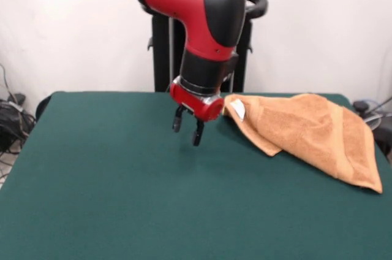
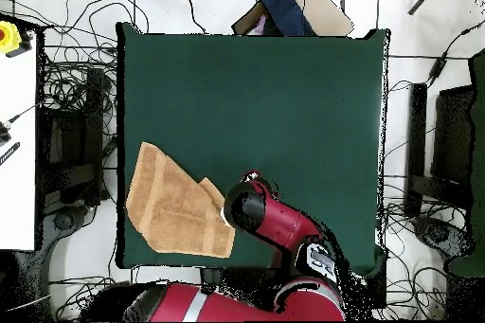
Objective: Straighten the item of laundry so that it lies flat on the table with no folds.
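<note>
Step in hand, as I judge it: the approach, before any grasp. My claw (image 1: 187, 129) hangs just above the table (image 1: 110, 180), its two dark fingers (image 1: 177, 122) pointing down and parted, nothing between them. It is empty and open.

The towel (image 1: 312, 131) lies to the right of my claw in the front view, at the far right part of the green top, with its outer end reaching the right edge. It is not flat. One layer is doubled over another, so a folded flap runs diagonally and ends in a point toward the near side. A small white tag (image 1: 237, 109) shows at the corner nearest my wrist, just beside the red housing. In the overhead view the towel (image 2: 175, 206) sits at the table's left side near my base, and the folded flap shows as a stepped corner next to my arm.

Next move, as I read it: shift right to the tagged corner or the free edge of the upper layer, lower until the fingers straddle the cloth, close, then draw that layer back off the one beneath. Terry will likely drag on the felt, so lift a little before pulling.

Arm pose: forearm comes down steeply from above, wrist near vertical, claw pointing at the bare green.
</note>
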